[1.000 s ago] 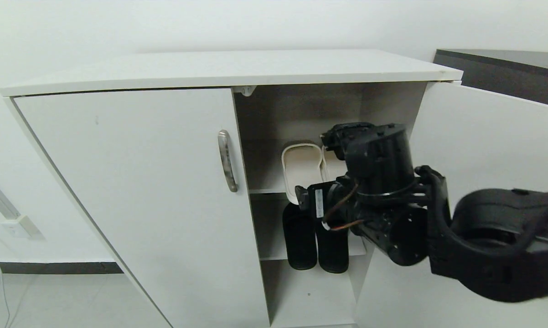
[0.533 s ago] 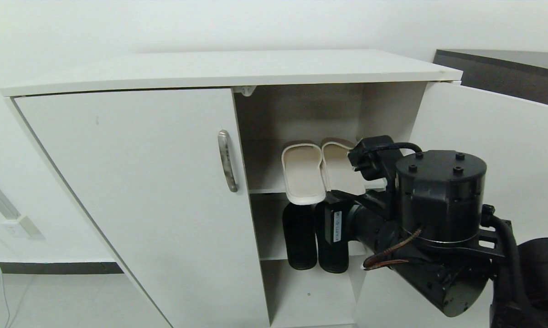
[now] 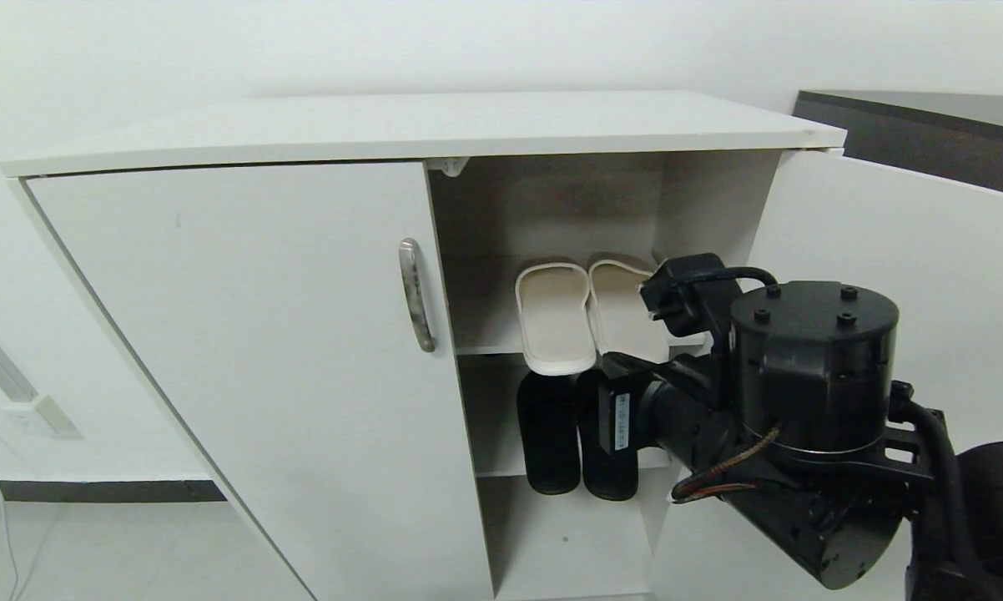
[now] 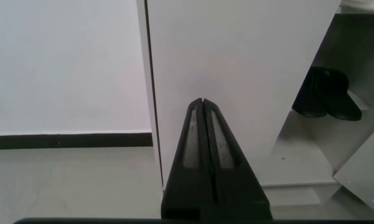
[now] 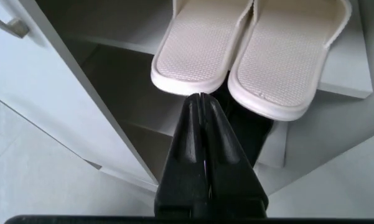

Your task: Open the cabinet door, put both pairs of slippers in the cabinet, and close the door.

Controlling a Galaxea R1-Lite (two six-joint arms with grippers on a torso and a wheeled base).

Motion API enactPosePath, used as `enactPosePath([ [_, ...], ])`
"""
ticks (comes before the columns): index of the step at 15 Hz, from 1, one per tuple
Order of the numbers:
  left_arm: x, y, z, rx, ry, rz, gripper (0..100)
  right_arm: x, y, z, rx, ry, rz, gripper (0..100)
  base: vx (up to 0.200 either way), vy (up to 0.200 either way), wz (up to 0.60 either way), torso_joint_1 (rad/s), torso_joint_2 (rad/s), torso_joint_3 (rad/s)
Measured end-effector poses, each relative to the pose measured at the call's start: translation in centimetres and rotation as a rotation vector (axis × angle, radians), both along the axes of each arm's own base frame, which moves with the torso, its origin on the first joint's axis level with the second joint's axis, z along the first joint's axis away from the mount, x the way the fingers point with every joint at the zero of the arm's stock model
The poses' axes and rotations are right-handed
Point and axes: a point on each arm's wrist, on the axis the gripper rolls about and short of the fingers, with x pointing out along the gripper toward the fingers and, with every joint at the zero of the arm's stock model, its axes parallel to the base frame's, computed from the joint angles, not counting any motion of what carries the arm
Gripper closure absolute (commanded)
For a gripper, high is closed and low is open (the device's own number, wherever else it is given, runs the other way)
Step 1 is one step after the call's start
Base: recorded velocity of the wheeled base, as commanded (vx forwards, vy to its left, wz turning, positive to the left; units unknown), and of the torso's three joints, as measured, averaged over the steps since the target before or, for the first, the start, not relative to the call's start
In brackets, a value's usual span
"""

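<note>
— Where's the right gripper (image 5: 201, 102)?

— Just in front of the open half of the cabinet (image 3: 418, 125). Its two fingers are pressed flat together with nothing between them.

— And the slippers?

— The cream slippers (image 5: 255, 43) lie side by side on the upper shelf (image 3: 485, 334), just beyond the gripper's tip and a little above it. Their ends hang over the shelf edge (clear of the gripper, as far as I can see). The black slippers (image 3: 577, 434) sit as a pair on the shelf below (image 3: 493, 463), under the cream ones. They're lower than that gripper's tip and also poke over the edge.

— The doors?

— The right door (image 3: 885, 250) is swung wide open, out beside the right arm. The left door (image 3: 243, 334) is closed, with its metal handle (image 3: 416, 294) upright near the inner edge.

— And the left gripper (image 4: 203, 106)?

— Low down, fingers together too and holding nothing, pointed at the lower part of the left door. The black slippers are well apart from it, off toward the robot's right inside the open compartment. Pale floor (image 4: 68, 180) lies beneath it.
</note>
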Motion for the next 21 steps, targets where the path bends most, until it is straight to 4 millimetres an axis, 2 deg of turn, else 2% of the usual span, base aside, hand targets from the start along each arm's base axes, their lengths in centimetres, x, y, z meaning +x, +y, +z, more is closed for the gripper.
enactPosePath([
  [5, 0.0, 0.0, 0.0, 0.000, 0.000, 0.000, 100, -0.4, -0.2, -0.9, -0.009, 0.040, 0.116, 100, -0.200, 0.000, 0.00, 0.001, 0.00, 0.003],
  [19, 0.0, 0.0, 0.0, -0.001, 0.000, 0.000, 100, 0.0, -0.4, -2.2, -0.043, 0.065, 0.094, 100, -0.200, 0.000, 0.00, 0.002, 0.00, 0.004],
  [21, 0.0, 0.0, 0.0, -0.001, 0.000, 0.000, 100, 0.5, -0.4, -2.4, -0.036, 0.059, 0.082, 100, 0.000, 0.000, 0.00, 0.000, 0.00, 0.000],
])
